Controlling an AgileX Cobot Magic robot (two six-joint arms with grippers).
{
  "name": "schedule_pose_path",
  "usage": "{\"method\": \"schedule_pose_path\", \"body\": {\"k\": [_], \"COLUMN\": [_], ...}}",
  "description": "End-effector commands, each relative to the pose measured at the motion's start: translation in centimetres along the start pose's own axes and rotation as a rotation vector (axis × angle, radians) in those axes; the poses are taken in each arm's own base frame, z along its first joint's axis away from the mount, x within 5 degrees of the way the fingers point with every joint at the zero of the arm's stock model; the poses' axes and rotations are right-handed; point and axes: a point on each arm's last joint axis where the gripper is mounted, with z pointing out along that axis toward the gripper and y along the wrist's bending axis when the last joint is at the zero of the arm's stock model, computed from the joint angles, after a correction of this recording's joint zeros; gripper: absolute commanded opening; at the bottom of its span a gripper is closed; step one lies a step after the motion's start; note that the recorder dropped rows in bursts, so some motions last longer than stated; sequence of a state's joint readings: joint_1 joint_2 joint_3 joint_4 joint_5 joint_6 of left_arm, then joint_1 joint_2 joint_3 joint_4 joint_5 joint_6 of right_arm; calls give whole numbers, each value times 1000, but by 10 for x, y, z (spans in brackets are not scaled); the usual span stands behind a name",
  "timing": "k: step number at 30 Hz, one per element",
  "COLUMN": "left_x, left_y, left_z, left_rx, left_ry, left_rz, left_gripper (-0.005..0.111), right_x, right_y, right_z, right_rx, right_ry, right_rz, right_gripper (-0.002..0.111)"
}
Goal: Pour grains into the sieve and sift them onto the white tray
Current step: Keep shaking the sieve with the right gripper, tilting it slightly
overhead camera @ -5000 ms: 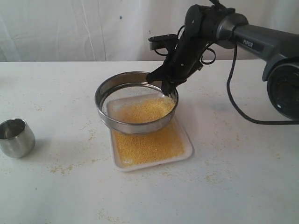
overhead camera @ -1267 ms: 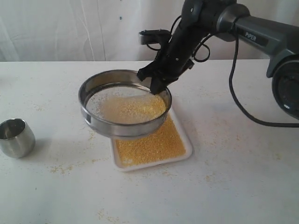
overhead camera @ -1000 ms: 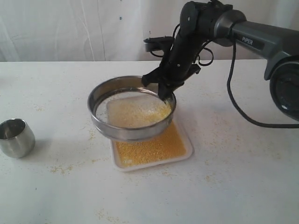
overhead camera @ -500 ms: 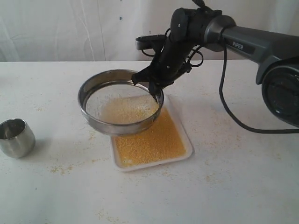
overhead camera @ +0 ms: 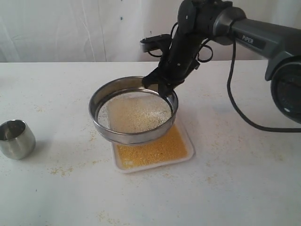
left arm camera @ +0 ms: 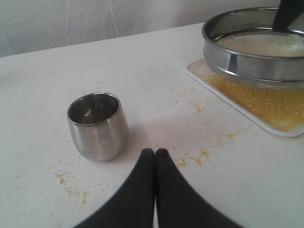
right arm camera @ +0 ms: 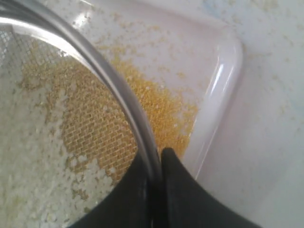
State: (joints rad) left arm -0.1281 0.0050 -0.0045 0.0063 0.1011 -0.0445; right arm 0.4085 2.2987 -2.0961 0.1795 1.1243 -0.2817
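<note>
The steel sieve (overhead camera: 134,134) hangs above the white tray (overhead camera: 189,151), held level by my right gripper (overhead camera: 163,89), which is shut on its far rim. Pale whitish grains (overhead camera: 134,113) cover the mesh. Yellow meal (overhead camera: 150,150) lies spread on the tray below. In the right wrist view both fingers clamp the sieve's rim (right arm camera: 118,88), with the pale grains (right arm camera: 33,156) inside and the tray's rim (right arm camera: 216,99) beyond. My left gripper (left arm camera: 155,153) is shut on nothing, low over the table beside the cup; the sieve (left arm camera: 256,64) and the tray (left arm camera: 223,99) show farther off.
A small rounded steel cup (overhead camera: 16,138) stands upright near the table's left edge, seen also as the cup (left arm camera: 97,124) in the left wrist view. Yellowish specks (overhead camera: 63,169) lie scattered over the white table. A black cable (overhead camera: 237,106) trails from the right arm.
The right gripper has swung the sieve back and forth over the tray: left, then right again. Fewer yellow grains remain on the mesh; pale grains dominate. The left gripper stays put.
</note>
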Motion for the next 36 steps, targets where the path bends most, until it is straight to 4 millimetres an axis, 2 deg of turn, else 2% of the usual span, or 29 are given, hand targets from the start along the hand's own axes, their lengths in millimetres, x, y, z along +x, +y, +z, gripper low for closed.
{"method": "schedule_pose_path", "body": {"k": [1,2,3,5,6,8,10,12,15,16,18,19,20,22,23,24,25,26,27,29,30,31,32,33,36], "left_x": [1,1,1,1,1,1,1,1,1,1,1,1,1,1,1,1,1,1,1,1,1,1,1,1,1], "left_y": [0,0,0,0,0,0,0,0,0,0,0,0,0,0,0,0,0,0,0,0,0,0,0,0,0], "left_z": [0,0,0,0,0,0,0,0,0,0,0,0,0,0,0,0,0,0,0,0,0,0,0,0,0], "left_rx": [1,1,1,1,1,1,1,1,1,1,1,1,1,1,1,1,1,1,1,1,1,1,1,1,1], "left_ry": [-4,-4,-4,-4,-4,-4,-4,-4,-4,-4,-4,-4,-4,-4,-4,-4,-4,-4,-4,-4,-4,-4,-4,-4,-4], "left_rz": [-7,-7,-7,-8,-8,-8,-8,-8,-8,-8,-8,-8,-8,-8,-8,-8,-8,-8,-8,-8,-8,-8,-6,-6,-6], "left_gripper": [0,0,0,0,0,0,0,0,0,0,0,0,0,0,0,0,0,0,0,0,0,0,0,0,0], "right_x": [-9,0,5,8,4,-10,-5,12,9,2,-1,2,12,13,7,-3,-4,5,11,17,2,-1,6,18,18], "right_y": [-4,2,6,16,14,4,1,7,5,0,-8,-6,4,11,8,-1,-3,0,7,17,6,-2,-4,2,3], "right_z": [-10,-11,-10,-3,1,4,-1,-4,1,3,0,-5,-6,-2,1,3,2,-5,-7,-1,2,-1,-8,-11,-10], "right_rx": [-10,-59,-91,-126,-93,5,3,-44,-14,46,131,115,20,-44,-14,76,86,50,-11,-92,2,27,-13,-95,-120], "right_ry": [-101,11,55,70,20,-124,-73,99,56,-12,-46,-3,108,108,47,-70,-75,35,99,98,-66,-102,-29,88,67], "right_rz": [206,209,130,-21,-53,25,161,121,-74,-78,80,142,82,-66,-115,-30,68,144,83,-102,-55,31,128,56,-78], "right_gripper": [0,0,0,0,0,0,0,0,0,0,0,0,0,0,0,0,0,0,0,0,0,0,0,0,0]}}
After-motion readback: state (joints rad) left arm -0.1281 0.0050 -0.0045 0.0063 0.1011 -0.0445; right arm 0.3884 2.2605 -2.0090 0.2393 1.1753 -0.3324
